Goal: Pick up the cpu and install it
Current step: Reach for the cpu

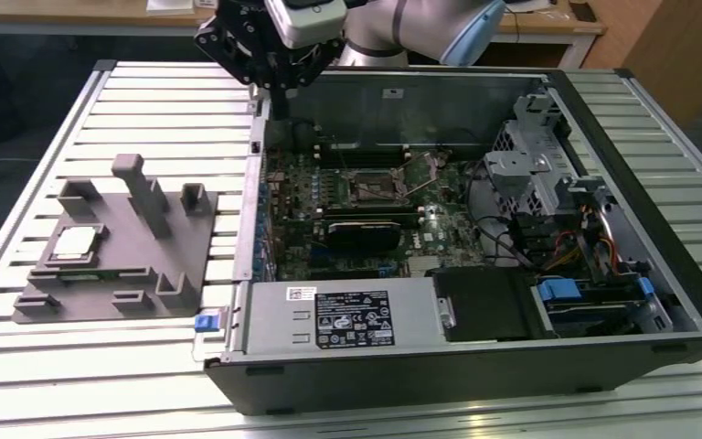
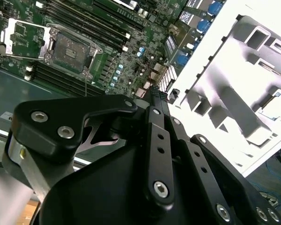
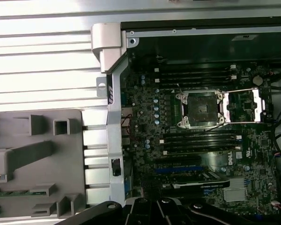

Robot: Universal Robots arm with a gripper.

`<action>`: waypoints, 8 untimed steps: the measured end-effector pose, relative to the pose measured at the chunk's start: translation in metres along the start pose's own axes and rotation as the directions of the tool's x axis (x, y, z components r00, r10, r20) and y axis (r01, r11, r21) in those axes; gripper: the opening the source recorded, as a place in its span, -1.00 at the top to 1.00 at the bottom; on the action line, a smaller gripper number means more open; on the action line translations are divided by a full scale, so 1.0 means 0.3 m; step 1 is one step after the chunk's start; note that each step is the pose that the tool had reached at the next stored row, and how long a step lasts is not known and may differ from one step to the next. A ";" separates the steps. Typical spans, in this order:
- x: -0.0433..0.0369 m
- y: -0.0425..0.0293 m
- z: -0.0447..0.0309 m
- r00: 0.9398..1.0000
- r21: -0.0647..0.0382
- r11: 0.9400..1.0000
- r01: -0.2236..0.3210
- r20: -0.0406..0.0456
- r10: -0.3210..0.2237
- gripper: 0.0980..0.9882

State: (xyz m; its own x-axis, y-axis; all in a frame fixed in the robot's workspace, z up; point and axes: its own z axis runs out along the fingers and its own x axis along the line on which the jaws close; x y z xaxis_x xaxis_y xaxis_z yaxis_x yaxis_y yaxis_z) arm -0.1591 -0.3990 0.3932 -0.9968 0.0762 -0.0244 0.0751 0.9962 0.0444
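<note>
High at the far edge of the exterior view, the gripper (image 1: 281,99) hangs over the left edge of the open computer case (image 1: 449,110). It is closed. The cpu (image 1: 74,242) lies flat on the grey fixture (image 1: 156,265), toward the exterior view's left, well apart from the gripper. In the second wrist view, the gripper (image 2: 153,91) shows between the socket (image 2: 68,49) and the fixture (image 2: 234,98). In the first wrist view, the socket (image 3: 200,108) has its metal frame flipped open beside it.

Fixture (image 1: 143,274) lies on table (image 1: 83,384), at the exterior view's left of case (image 1: 449,375). Cpu (image 1: 74,240) rests on fixture. Socket (image 1: 367,189) sits inside case.
</note>
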 end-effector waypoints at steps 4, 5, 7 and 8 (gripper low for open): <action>0.012 -0.001 0.000 1.000 0.000 1.000 0.000 0.000 0.000 0.98; 0.016 -0.001 0.000 1.000 0.000 1.000 0.000 0.000 0.000 0.98; 0.026 -0.002 0.000 1.000 0.000 1.000 0.000 -0.001 0.000 0.98; 0.032 -0.002 -0.001 1.000 0.000 1.000 0.000 -0.001 0.000 0.98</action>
State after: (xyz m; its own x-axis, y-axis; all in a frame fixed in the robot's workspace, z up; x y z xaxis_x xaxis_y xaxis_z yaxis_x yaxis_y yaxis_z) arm -0.1687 -0.3989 0.3931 -0.9968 0.0763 -0.0239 0.0752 0.9962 0.0443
